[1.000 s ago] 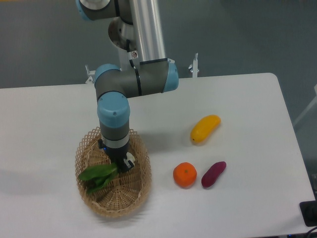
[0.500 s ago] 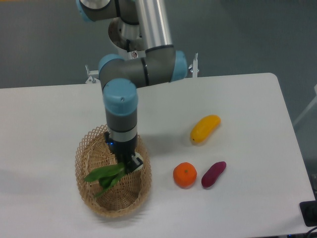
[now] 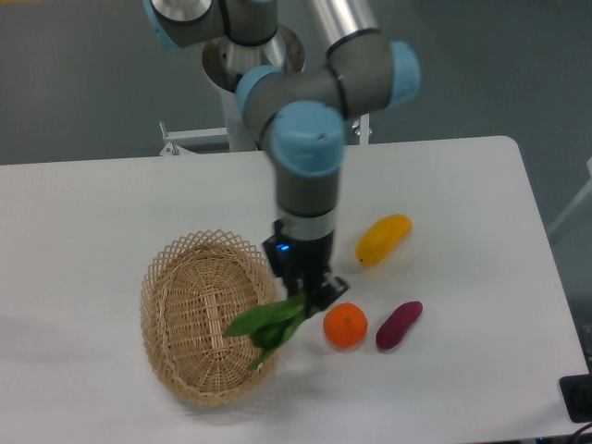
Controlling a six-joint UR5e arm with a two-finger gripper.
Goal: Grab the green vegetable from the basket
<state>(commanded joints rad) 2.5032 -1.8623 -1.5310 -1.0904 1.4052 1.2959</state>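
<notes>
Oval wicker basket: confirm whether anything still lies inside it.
No: the oval wicker basket is bare inside; the leafy green vegetable hangs from the gripper.

Robot lab: UR5e arm (image 3: pixel 305 157), white table (image 3: pixel 462 185).

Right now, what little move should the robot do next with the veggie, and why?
Probably lift a little higher. The fingers hold the bok choy by its stalk, but its leaves hang over the basket rim, and the orange sits close beside the gripper.
</notes>
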